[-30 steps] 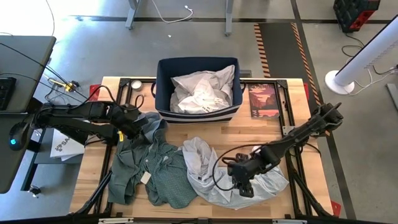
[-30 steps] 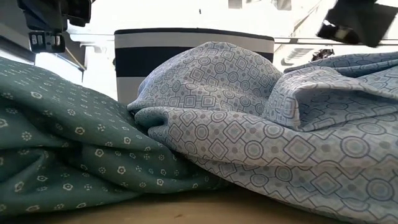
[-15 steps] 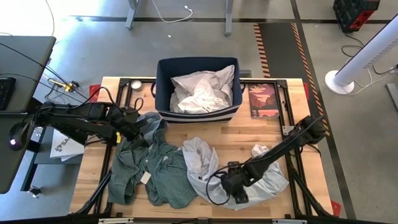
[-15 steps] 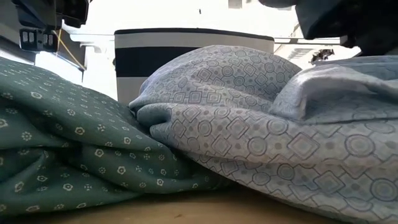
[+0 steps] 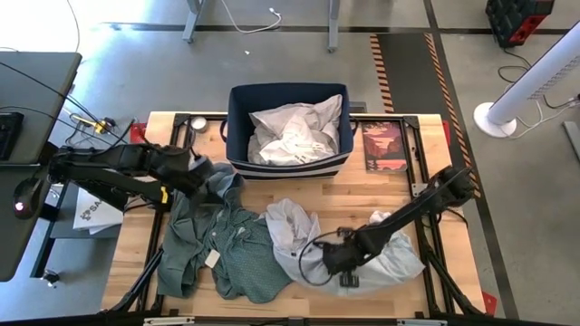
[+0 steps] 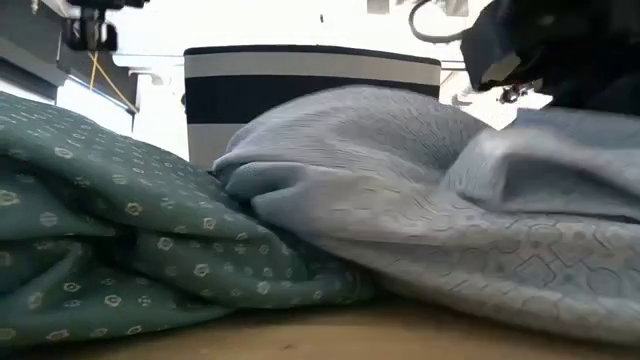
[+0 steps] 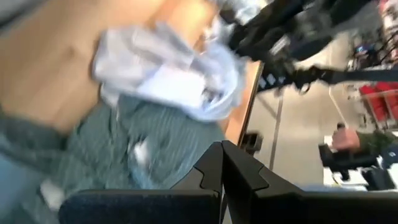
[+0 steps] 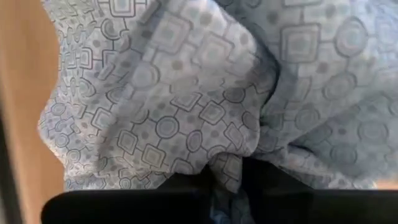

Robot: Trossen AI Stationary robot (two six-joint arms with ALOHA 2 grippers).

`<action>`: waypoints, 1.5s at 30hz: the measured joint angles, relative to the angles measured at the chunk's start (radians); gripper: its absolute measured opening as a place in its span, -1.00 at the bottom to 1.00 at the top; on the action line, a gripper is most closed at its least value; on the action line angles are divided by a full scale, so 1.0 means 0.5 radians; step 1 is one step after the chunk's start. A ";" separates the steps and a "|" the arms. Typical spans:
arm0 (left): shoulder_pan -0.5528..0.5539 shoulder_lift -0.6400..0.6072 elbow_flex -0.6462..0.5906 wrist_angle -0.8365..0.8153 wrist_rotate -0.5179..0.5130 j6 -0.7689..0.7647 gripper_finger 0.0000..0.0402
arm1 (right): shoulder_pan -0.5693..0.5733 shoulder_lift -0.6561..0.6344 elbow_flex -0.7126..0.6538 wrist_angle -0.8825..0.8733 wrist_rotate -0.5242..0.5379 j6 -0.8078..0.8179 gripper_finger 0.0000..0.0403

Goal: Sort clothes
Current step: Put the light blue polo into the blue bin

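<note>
Grey flooring surrounds the wooden counter [image 5: 426,163] from above: two shirts lie on it, one grey-green shirt [image 5: 227,254] and one pale blue shirt [image 5: 299,240], with white clothes [image 5: 294,131] in the navy bin [image 5: 237,122]. Right end effector [image 5: 347,272] presses into the blue shirt, apparently clenched on a fold in the right wrist view; left end effector [image 5: 201,172], clenched, hovers above the green shirt's top edge.

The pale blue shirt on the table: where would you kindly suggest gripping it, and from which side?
Probably from straight above, on the raised fold where the pale blue shirt bunches up near its middle. It lies crumpled and partly over the green shirt, so a ridge offers more to pinch than the flat edges. The right gripper is already down on that cloth.
</note>
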 joint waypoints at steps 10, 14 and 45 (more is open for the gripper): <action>0.001 0.000 0.324 0.005 -0.436 0.174 -1.00 | -0.364 -0.962 0.130 -0.145 0.037 0.102 -0.90; 0.001 0.001 0.416 0.035 -0.592 0.277 -1.00 | -0.631 -1.084 0.465 0.215 0.067 -0.031 -0.90; 0.007 0.014 0.436 0.362 -1.011 0.706 -1.00 | -1.744 0.129 2.291 -0.562 -0.074 -1.207 -0.89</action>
